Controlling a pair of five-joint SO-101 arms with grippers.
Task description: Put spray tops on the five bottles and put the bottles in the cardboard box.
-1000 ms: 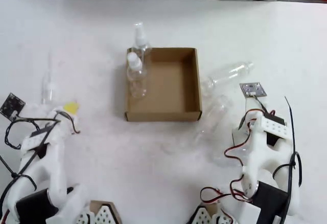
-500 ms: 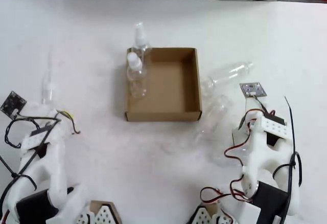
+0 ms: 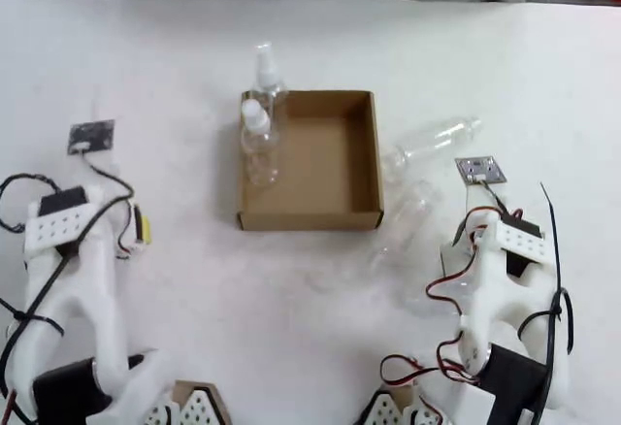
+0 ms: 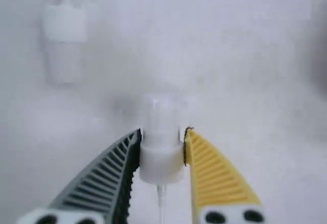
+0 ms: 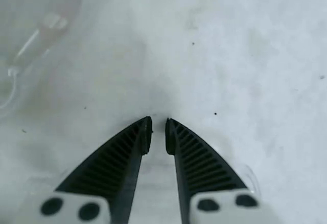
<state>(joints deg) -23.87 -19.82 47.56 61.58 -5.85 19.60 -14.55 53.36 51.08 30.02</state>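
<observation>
Nearest the robot's side of the table (image 3: 310, 289), the left gripper (image 4: 162, 132) is clamped on a white spray top (image 4: 162, 157). The grey finger and the yellow finger press on the collar from either side, and the thin dip tube (image 4: 161, 203) points back toward the wrist. Just past it a second spray top (image 4: 64, 35) lies loose on the white surface, apart from the held one. In the high view the left arm (image 3: 68, 270) stands over the table's left part, well apart from the box. The right gripper (image 5: 157, 127) hangs above bare table with its two black fingers drawn almost together, only a narrow slit between the tips and nothing in it. The right arm (image 3: 500, 260) sits low at the right side. Between it and the box a clear bottle without a top (image 3: 408, 210) lies on its side, close to the box's near corner on that side. A second uncapped clear bottle (image 3: 434, 140) lies a little farther back, slanted, with its neck pointing away from the box. The cardboard box (image 3: 310, 219) rests open in the middle of the table. One bottle fitted with a spray top (image 3: 258, 148) is inside it, against the wall on the left arm's side. Farthest off, another bottle with a spray top (image 3: 267, 74) stands inside the box, in the far corner on that same side. Whether it touches the cardboard cannot be told.
</observation>
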